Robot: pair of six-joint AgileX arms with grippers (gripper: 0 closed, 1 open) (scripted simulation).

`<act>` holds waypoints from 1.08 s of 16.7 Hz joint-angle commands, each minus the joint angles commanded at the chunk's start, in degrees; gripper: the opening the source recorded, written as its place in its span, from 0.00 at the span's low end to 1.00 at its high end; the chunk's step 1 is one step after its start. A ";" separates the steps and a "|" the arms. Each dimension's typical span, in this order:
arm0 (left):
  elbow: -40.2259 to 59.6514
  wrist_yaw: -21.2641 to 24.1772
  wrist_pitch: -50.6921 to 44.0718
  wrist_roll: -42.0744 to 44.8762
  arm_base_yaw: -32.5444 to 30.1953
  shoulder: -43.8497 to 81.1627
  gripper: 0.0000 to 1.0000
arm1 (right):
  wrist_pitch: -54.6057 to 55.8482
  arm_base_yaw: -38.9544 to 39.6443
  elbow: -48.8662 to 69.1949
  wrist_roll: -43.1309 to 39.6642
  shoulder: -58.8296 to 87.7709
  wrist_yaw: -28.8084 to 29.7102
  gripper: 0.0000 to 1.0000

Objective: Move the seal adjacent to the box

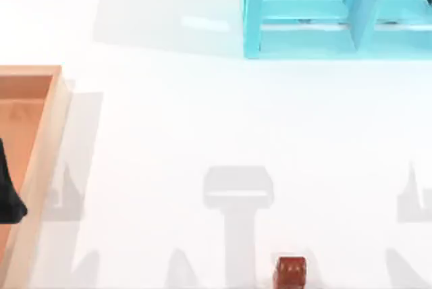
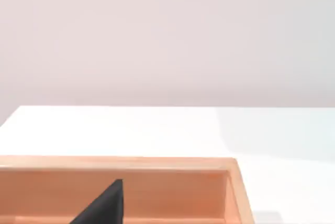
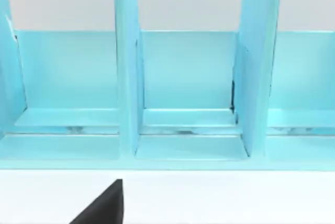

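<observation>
Now: seal (image 1: 291,271) near worktop (image 1: 202,120) front edge | box (image 1: 50,127) far left | left hand (image 1: 8,191) over box, grip can't tell

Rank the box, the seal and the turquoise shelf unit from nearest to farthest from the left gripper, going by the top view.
1. The box, at the table's left edge; the left gripper hangs over it.
2. The seal, at the near edge, right of centre.
3. The turquoise shelf unit, at the far right.
</observation>
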 joint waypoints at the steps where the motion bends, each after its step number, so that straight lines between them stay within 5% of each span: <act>1: 0.00 0.00 0.00 0.00 0.00 0.00 1.00 | 0.00 0.00 0.00 0.00 0.00 0.00 1.00; 8: 12.19 -0.08 -9.64 -8.60 -8.74 12.64 1.00 | 0.00 0.00 0.00 0.00 0.00 0.00 1.00; 18: 60.37 -0.13 -44.57 -39.68 -40.47 70.11 1.00 | 0.00 0.00 0.00 0.00 0.00 0.00 1.00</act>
